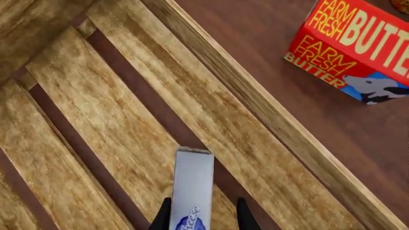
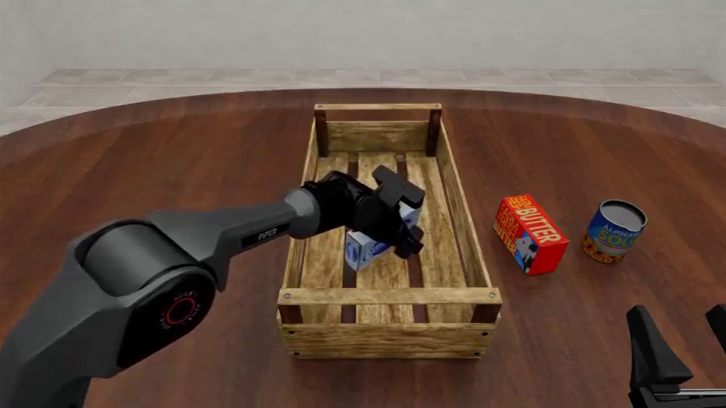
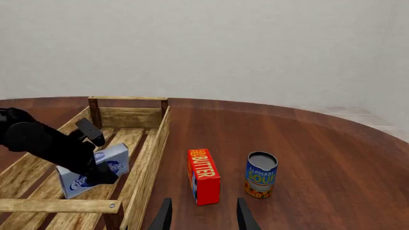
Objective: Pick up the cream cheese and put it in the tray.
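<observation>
Front view: cream cheese (image 2: 363,247) inside tray (image 2: 386,296).

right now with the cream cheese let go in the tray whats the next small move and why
Probably raise the open left tool away from the box. Its open fingers stand around the cream cheese box inside the walls of the wooden tray, over the slatted floor. The box is already released onto the slats, so back the tool away. The butter box and soup can stand outside, out of the way.
</observation>
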Robot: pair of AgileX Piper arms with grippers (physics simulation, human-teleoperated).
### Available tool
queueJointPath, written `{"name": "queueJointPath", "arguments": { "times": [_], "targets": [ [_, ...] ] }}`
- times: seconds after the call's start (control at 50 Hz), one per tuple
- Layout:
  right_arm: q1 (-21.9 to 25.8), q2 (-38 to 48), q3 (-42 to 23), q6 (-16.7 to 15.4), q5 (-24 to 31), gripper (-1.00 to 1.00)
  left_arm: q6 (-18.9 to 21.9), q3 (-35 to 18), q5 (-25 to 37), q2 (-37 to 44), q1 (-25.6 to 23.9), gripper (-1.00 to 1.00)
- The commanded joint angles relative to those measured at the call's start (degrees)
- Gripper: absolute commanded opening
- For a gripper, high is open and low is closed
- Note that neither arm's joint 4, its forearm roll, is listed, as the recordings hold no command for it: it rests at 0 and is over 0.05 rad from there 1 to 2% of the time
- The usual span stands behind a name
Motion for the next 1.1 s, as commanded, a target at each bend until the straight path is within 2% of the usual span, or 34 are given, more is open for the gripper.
{"name": "queueJointPath", "arguments": {
  "times": [0.02, 0.38, 1.1],
  "targets": [
    [0.00, 0.00, 0.00, 0.00, 0.02, 1.00, 1.02, 4.01, 0.40, 2.50, -0.51, 1.00],
    [-0.01, 0.00, 0.00, 0.01, 0.00, 1.00, 2.97, 5.46, 0.60, -3.26, 0.51, 1.00],
    [0.00, 0.00, 0.00, 0.00, 0.01, 1.00, 2.31, 7.10, 1.12, -10.76, 0.73, 1.00]
  ]
}}
